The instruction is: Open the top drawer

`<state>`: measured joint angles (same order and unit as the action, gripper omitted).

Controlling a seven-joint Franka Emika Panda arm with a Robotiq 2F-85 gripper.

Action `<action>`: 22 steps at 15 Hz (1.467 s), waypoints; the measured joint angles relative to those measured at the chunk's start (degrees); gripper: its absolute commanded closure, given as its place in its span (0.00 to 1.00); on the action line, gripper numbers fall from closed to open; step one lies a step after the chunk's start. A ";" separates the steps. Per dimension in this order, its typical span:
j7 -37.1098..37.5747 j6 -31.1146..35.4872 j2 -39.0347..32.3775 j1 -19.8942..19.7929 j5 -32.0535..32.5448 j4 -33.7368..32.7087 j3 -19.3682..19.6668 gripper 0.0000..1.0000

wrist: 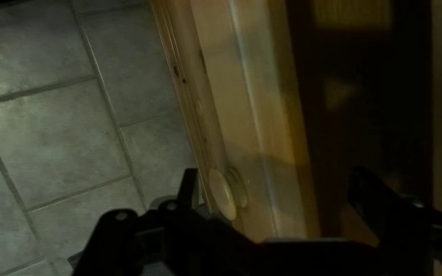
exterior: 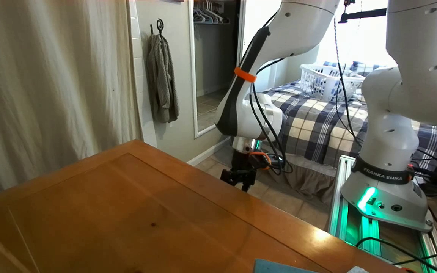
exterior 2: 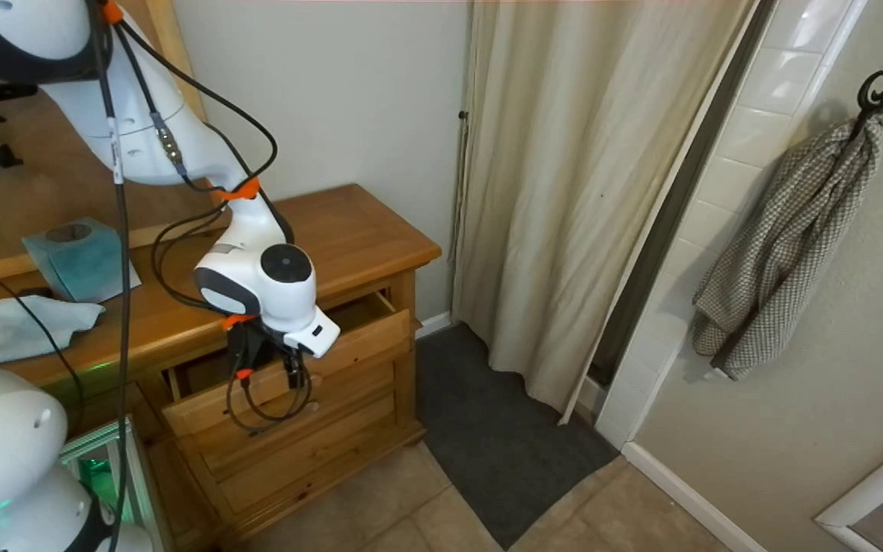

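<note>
Over tiled floor (wrist: 52, 134) the top drawer (exterior 2: 343, 358) gapes darkly, jaws spread astride its front.

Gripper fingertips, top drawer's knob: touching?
Apart. Wrist view shows a gap between the nearer fingertip and the knob; the other fingertip is beyond the drawer front.

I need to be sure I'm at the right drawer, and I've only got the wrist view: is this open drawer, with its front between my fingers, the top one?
Observer: Yes. In an exterior view, the top drawer stands pulled out directly beneath the dresser top.
Operator: Good. Is anything dangling near the gripper that I can't see?
Observer: Yes. In an exterior view, black cables hang in loops beside it, crossing in front of that drawer.
</note>
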<state>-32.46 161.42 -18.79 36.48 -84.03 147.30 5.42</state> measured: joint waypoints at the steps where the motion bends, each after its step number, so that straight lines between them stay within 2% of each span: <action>1: 0.00 0.00 -0.57 0.21 0.33 -0.18 -0.07 0.00; 5: 2.17 0.12 -3.15 0.91 4.34 -0.54 -0.04 0.00; 10: 10.03 0.18 -5.12 2.06 11.98 -0.60 0.89 0.00; 16: 23.69 3.63 -4.84 -6.76 28.96 0.58 -6.27 0.00; 22: 35.20 4.35 -3.49 -12.93 43.49 2.60 -9.18 0.00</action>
<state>2.73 165.77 -22.28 23.56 -40.54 149.89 -3.76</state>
